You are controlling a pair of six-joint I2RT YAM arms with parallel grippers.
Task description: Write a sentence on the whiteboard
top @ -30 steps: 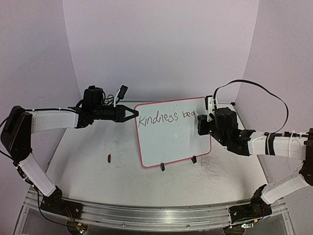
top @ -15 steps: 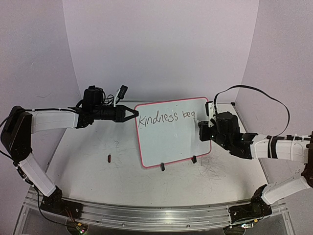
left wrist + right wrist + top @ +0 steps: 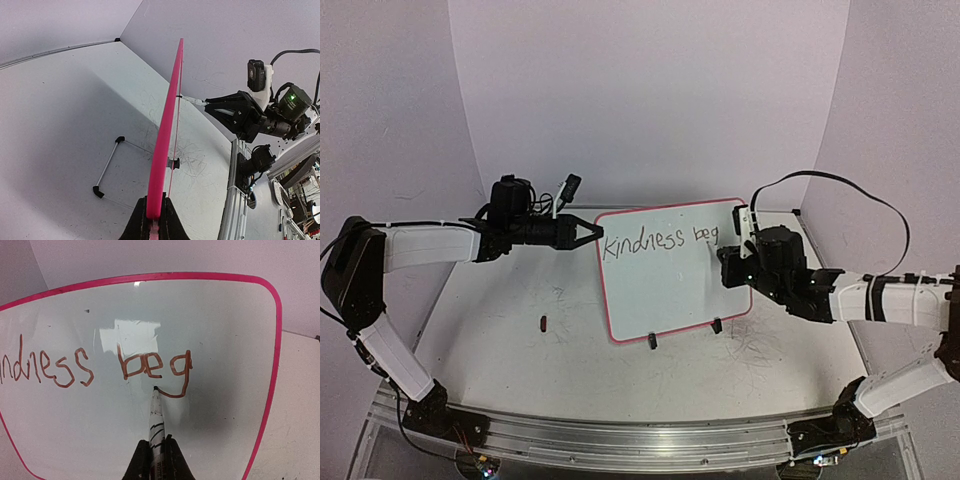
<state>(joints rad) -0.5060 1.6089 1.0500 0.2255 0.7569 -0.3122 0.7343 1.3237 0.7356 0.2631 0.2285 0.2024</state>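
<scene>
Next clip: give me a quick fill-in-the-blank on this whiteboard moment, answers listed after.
The left pincer clamps the whiteboard's edge; the right pincer holds a ____.
Its tip touches the ____ below the last word.
The sentence so far reads "kindness ____".
Missing: marker; whiteboard; beg.

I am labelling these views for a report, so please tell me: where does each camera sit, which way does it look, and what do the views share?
Top external: above and behind the bases, looking down over the table; both arms show.
Left wrist: on the left arm, looking along the whiteboard edge-on; left claw grips its frame.
Right wrist: on the right arm, facing the board's front; right claw holds a marker under the sentence.
Shared: all three show the whiteboard.
</scene>
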